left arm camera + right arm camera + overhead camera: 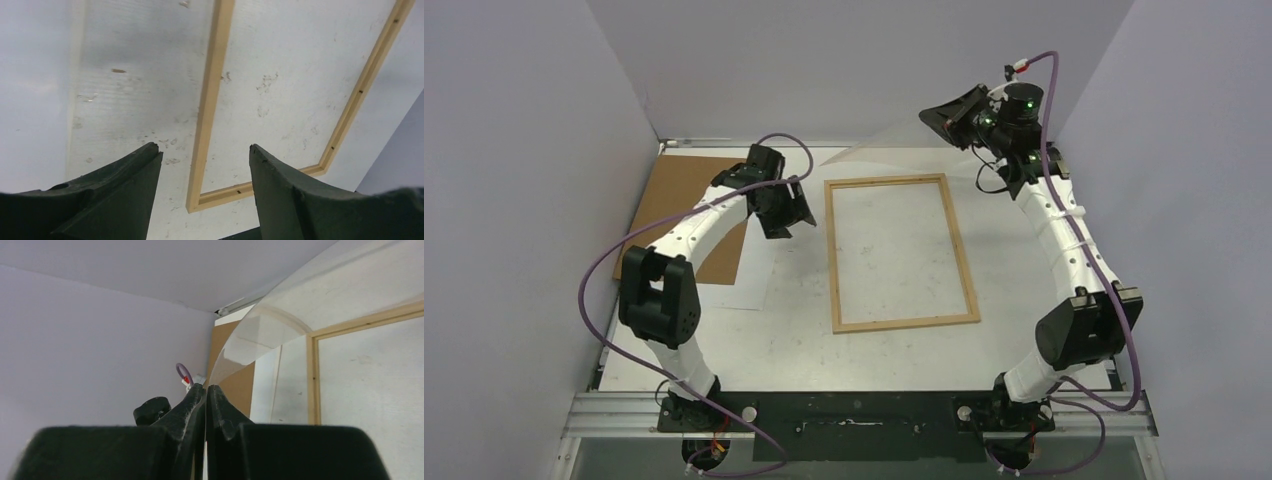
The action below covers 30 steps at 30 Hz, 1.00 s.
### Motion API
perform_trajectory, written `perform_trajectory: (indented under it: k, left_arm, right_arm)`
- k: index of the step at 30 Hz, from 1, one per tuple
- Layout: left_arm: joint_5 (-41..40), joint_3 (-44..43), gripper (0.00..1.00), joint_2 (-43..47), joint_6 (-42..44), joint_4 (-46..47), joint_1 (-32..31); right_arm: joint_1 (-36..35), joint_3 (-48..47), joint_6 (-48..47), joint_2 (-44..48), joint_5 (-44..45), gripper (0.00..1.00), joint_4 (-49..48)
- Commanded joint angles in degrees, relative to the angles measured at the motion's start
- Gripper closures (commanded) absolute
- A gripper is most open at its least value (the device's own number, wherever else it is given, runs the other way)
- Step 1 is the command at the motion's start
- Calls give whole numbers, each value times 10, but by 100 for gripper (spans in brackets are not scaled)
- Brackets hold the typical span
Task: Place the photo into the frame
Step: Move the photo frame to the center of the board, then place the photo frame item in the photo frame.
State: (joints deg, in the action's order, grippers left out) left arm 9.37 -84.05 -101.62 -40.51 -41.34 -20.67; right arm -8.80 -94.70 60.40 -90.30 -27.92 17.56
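The frame [901, 251] of light wood strips lies flat mid-table, with bare table showing inside it. A white paper sheet, apparently the photo [742, 292], lies plain side up left of it, partly under the left arm. My left gripper [784, 215] hovers open and holding nothing just left of the frame's far-left part; in the left wrist view the frame's long strip [210, 100] runs between the parted fingers [205, 155]. My right gripper [927, 114] is raised over the far right, shut [206, 387] on the edge of a clear, bowed flexible sheet [265, 335] that arcs toward the frame's far-left corner [874, 145].
A brown hardboard panel [686, 215] lies at the far left, beside the white sheet, and shows past the clear sheet in the right wrist view [235, 380]. Grey walls enclose the table on the left, back and right. Purple cables loop off both arms.
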Motion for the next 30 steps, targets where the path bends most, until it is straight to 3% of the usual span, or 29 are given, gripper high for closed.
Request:
perform_trajectory:
  k: [1,3,5,14,21,26,30]
  left_arm:
    - [-67,-29,38,56,-25,-62,71]
    - [-150,-23,37,87,-19,-71,94]
    - [-176,-11,36,116,-13,-67,126]
    - [-170,26,36,163,-9,-51,204]
    - [-138,48,35,147,-12,-39,220]
    - [-118,51,35,134,-6,-29,220]
    - [-44,56,33,116,8,2,220]
  right_arm:
    - [-30,-58,21,-35,-50,100,-67]
    - [-45,-80,18,-55,-68,100,-72]
    - [-60,-96,20,-71,-94,100,-85]
    - [-112,-148,-10,-118,-162,100,-66]
    - [-91,45,-68,-39,-152,100,10]
    - [-66,153,-148,-2,-155,100,135]
    - [-41,229,-202,28,-156,100,197]
